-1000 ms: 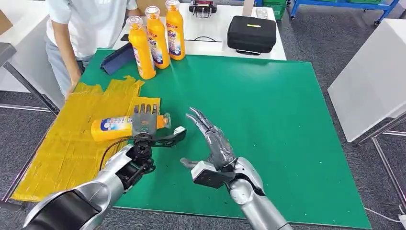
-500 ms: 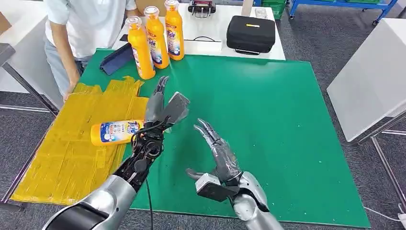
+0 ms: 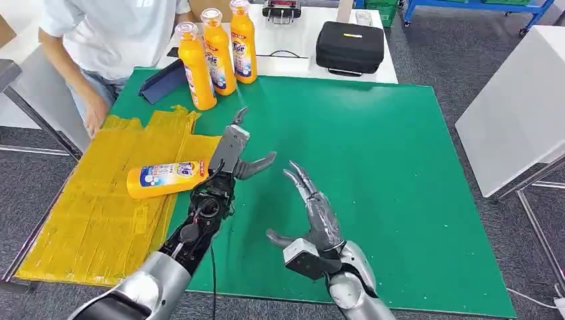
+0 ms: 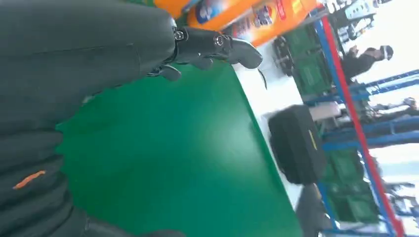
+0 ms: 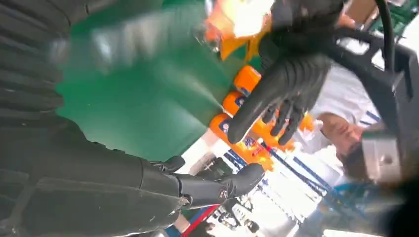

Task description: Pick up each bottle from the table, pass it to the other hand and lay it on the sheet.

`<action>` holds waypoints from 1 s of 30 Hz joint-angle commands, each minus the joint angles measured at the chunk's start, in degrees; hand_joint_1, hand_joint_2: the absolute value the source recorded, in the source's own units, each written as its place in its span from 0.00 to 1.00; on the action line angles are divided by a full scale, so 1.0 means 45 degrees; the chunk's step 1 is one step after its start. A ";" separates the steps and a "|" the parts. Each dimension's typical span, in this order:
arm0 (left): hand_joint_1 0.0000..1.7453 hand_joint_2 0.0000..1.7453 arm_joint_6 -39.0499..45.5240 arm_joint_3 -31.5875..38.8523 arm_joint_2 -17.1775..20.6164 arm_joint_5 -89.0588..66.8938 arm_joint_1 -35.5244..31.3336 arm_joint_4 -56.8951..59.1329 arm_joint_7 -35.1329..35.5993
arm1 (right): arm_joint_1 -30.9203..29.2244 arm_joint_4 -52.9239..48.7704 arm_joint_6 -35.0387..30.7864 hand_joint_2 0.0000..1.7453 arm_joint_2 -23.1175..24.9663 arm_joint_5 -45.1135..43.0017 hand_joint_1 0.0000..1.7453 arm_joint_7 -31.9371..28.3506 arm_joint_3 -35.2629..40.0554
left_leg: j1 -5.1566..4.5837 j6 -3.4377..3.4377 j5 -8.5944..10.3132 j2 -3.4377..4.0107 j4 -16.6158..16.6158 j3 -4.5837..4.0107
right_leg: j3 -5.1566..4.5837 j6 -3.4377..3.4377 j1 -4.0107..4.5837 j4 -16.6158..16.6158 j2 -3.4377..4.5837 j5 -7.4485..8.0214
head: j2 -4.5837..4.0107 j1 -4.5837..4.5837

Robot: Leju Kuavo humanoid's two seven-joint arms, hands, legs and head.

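Observation:
One orange detergent bottle [image 3: 164, 179] lies on its side on the yellow sheet [image 3: 100, 207], cap toward the green mat. Three more orange bottles [image 3: 216, 51] stand upright at the mat's far left corner, also seen in the right wrist view [image 5: 247, 143]. My left hand [image 3: 233, 150] hovers just right of the lying bottle, fingers spread and empty. My right hand [image 3: 313, 210] is raised over the mat near the front, fingers apart, holding nothing. The right wrist view looks across at my left hand [image 5: 281, 94].
A person [image 3: 100, 40] stands at the far left, one hand near the sheet's back edge. A dark blue folder [image 3: 162, 81] lies by the standing bottles. A black case [image 3: 350, 47] rests on the white table behind the green mat [image 3: 373, 160].
My left hand lifted away to the right, turning. My right hand drew back slightly toward me. The person's arm shifted left.

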 commanded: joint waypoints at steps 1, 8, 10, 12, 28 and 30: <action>0.00 1.00 -0.0147 -0.0468 0.0369 0.0131 -0.0022 -0.0355 0.0017 | -0.0527 0.0755 -0.0056 1.00 0.0016 -0.0048 0.00 -0.0053 -0.0097 | 0.0014 -0.0033 -0.0020 0.0027 -0.0002 0.0046 | 0.0045 -0.0027 0.0015 -0.0013 0.0019 -0.0010 | 0.0000 -0.0005; 0.00 1.00 -0.0147 -0.0468 0.0369 0.0131 -0.0022 -0.0355 0.0017 | -0.0527 0.0755 -0.0056 1.00 0.0016 -0.0048 0.00 -0.0053 -0.0097 | 0.0018 -0.0043 -0.0035 0.0038 -0.0002 0.0073 | 0.0071 -0.0035 0.0019 -0.0018 0.0028 -0.0020 | 0.0000 -0.0005; 0.00 1.00 -0.0147 -0.0468 0.0369 0.0131 -0.0022 -0.0355 0.0017 | -0.0527 0.0755 -0.0056 1.00 0.0016 -0.0048 0.00 -0.0053 -0.0097 | 0.0011 -0.0028 -0.0019 0.0027 -0.0005 0.0044 | 0.0043 -0.0023 0.0011 -0.0014 0.0020 -0.0009 | 0.0000 0.0000; 0.00 1.00 -0.0147 -0.0468 0.0369 0.0131 -0.0022 -0.0355 0.0017 | -0.0527 0.0755 -0.0056 1.00 0.0016 -0.0048 0.00 -0.0053 -0.0097 | 0.0012 -0.0033 -0.0026 0.0031 -0.0002 0.0053 | 0.0052 -0.0026 0.0013 -0.0013 0.0023 -0.0014 | 0.0000 -0.0005; 0.00 1.00 -0.0225 -0.0622 0.0544 0.0697 0.0270 -0.0375 -0.0245 | 0.0708 -0.0609 -0.0812 1.00 0.0446 -0.1989 0.00 -0.0693 -0.1409 | 0.0030 -0.0073 -0.0072 0.0039 -0.0003 0.0146 | 0.0154 -0.0060 0.0032 -0.0033 0.0023 -0.0053 | 0.0000 0.0000; 0.00 1.00 -0.0509 -0.0451 0.0523 0.1128 0.0471 -0.0481 -0.0363 | 0.1419 -0.1456 -0.0721 1.00 0.0893 -0.3678 0.00 -0.1020 -0.2192 | 0.0017 -0.0050 -0.0047 0.0006 -0.0005 0.0098 | 0.0105 -0.0041 0.0018 -0.0021 -0.0005 -0.0042 | 0.0000 0.0000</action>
